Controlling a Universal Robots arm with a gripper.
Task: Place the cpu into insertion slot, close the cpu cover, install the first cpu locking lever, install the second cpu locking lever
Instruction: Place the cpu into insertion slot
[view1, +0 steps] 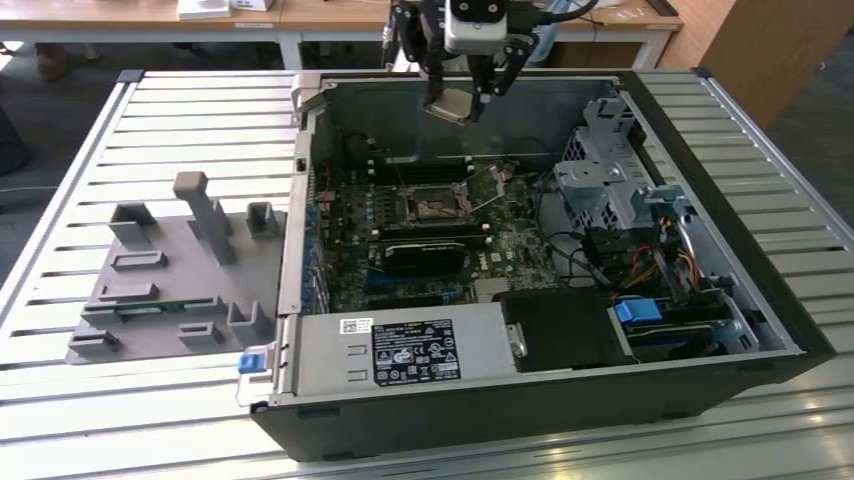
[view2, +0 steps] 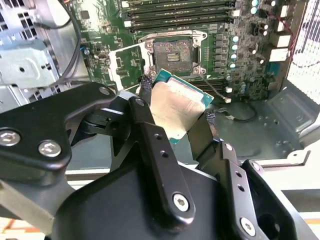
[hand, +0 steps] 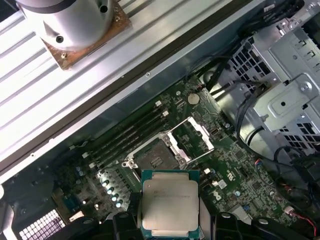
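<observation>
While the tool (view1: 455, 98) hangs above the open computer case (view1: 534, 415), its fingers (view2: 146, 86) are clamped on opposite edges of the cpu (view2: 175, 112), which is held tilted in the air, well above the insertion slot (view2: 172, 55). Just beside that slot, the cpu cover (view2: 125, 48) stands swung open, with the slot's contacts exposed.
</observation>
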